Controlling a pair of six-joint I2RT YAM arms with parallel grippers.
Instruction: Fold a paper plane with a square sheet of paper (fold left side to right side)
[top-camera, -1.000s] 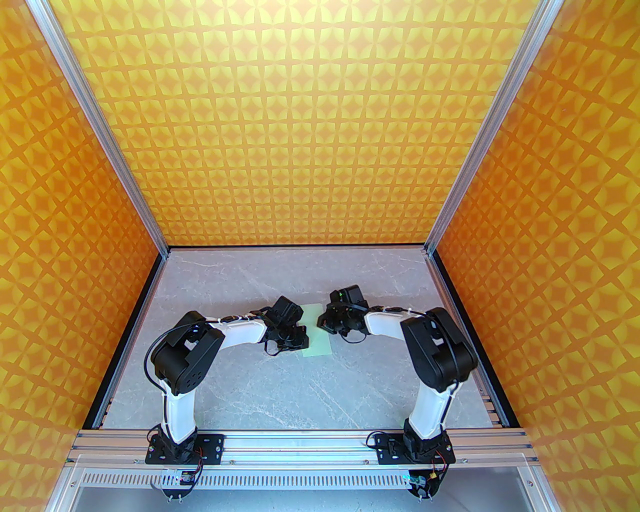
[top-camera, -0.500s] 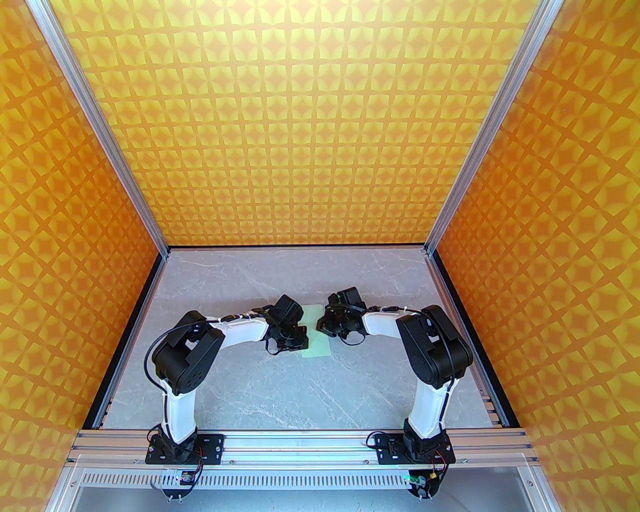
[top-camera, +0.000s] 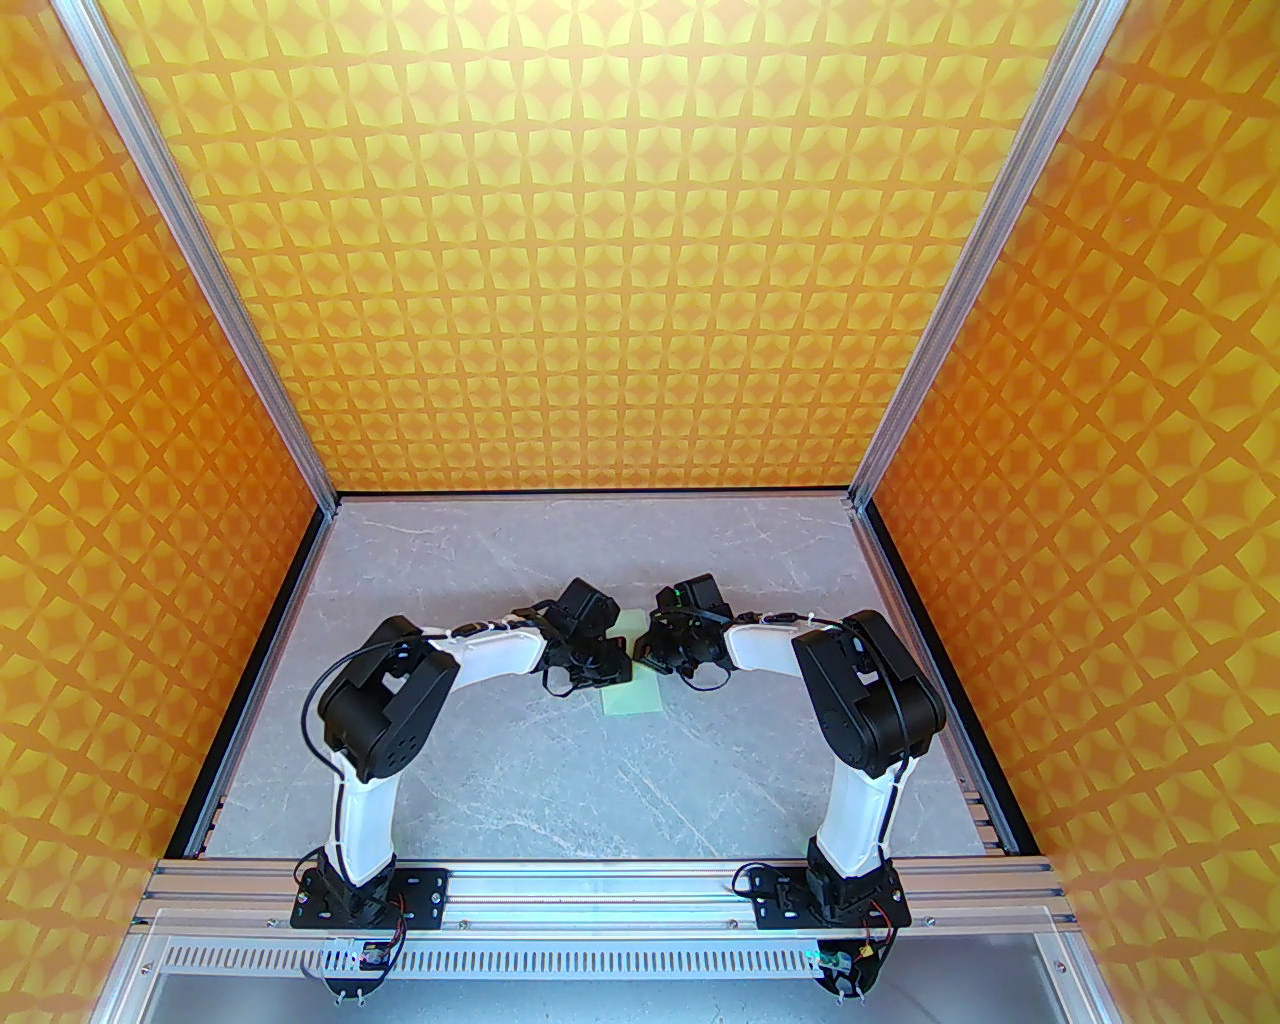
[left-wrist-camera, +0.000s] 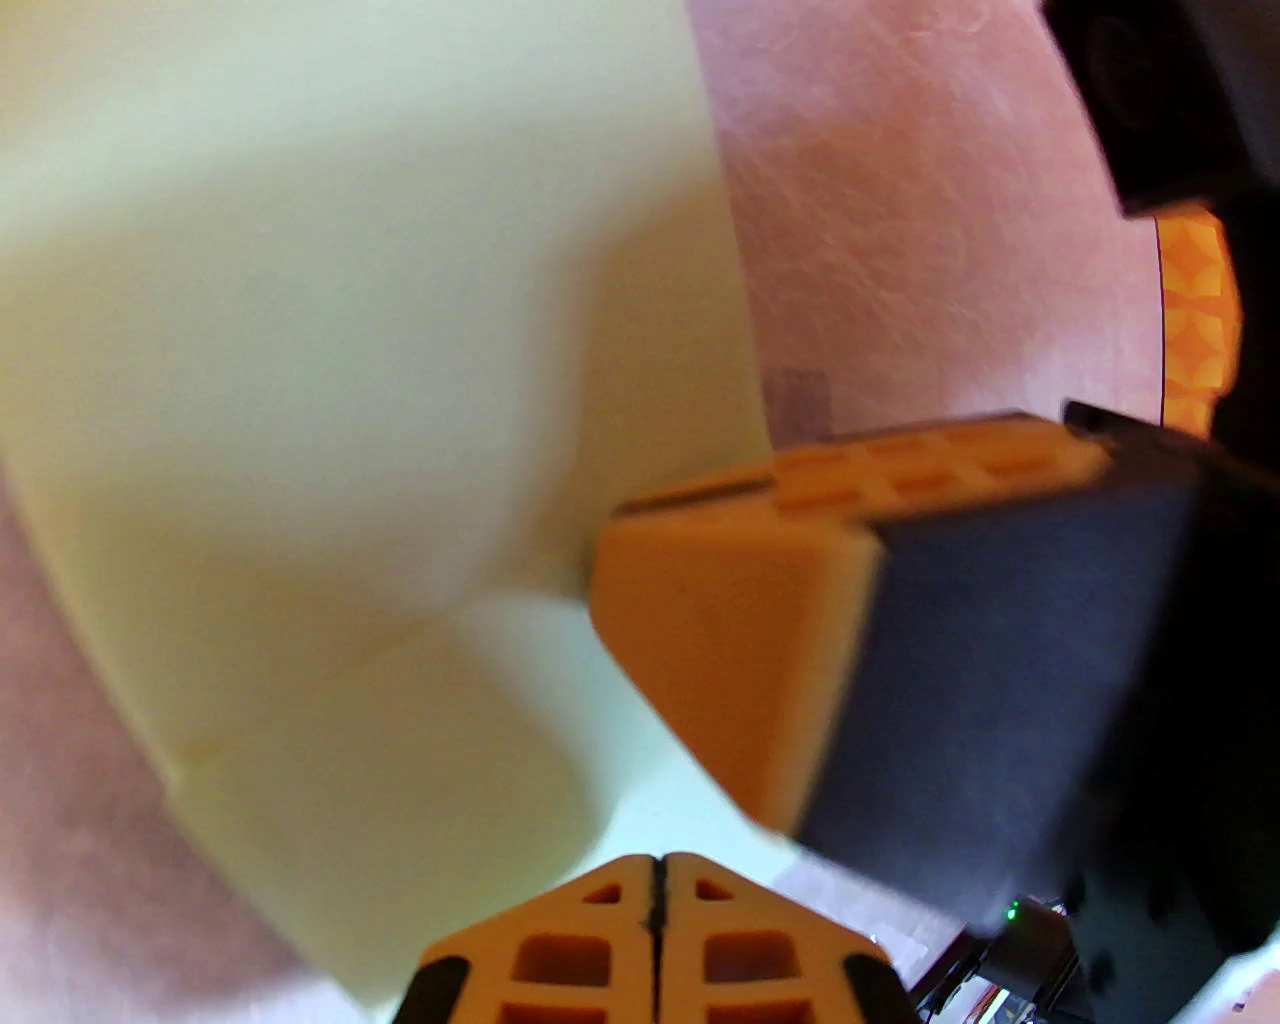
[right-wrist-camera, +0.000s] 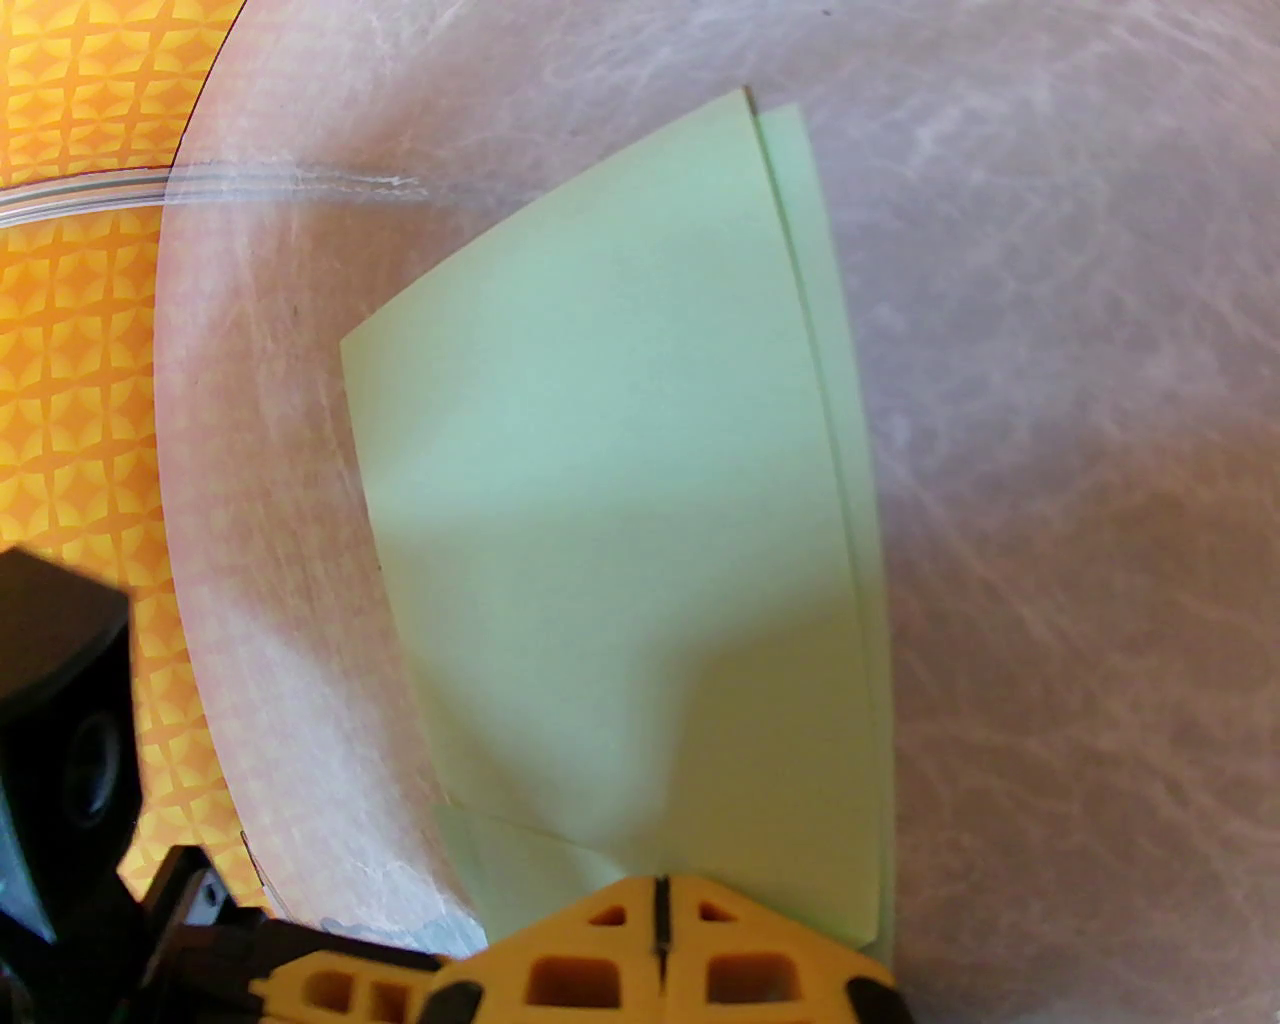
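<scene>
Mint-green sheet (right-wrist-camera: 620, 450) lies doubled over on the worktop (top-camera: 560, 780), midway between the 2 arms and a little nearer the front than the back. The right wrist view shows 2 layers. The upper flap covers nearly all of the lower one, with a thin sliver of the lower layer showing along 1 long edge and at a near corner, so the edges are close but not flush.

I judge the side-to-side fold as made but not finished. The paper swells and dimples near the tools, which suggests a soft crease that needs pressing flat. Every later step is yet to be done, since there is no point, no wings and no dart shape.

The left tool (left-wrist-camera: 655, 880) has its fingers drawn together with only a hairline seam between them, right at the sheet's edge. The right tool (right-wrist-camera: 660, 900) is closed the same way, its tip bearing down on the paper. Whether either one nips a layer in that seam cannot be told.

Risk, as I see it: lifting either tool could let the flap spring up or slide further out of line.

The worktop is a grey, marble-veined slab, matte and smooth. Orange and yellow patterned walls (top-camera: 640, 250) close in 3 sides, framed by aluminium posts (top-camera: 200, 260).
</scene>
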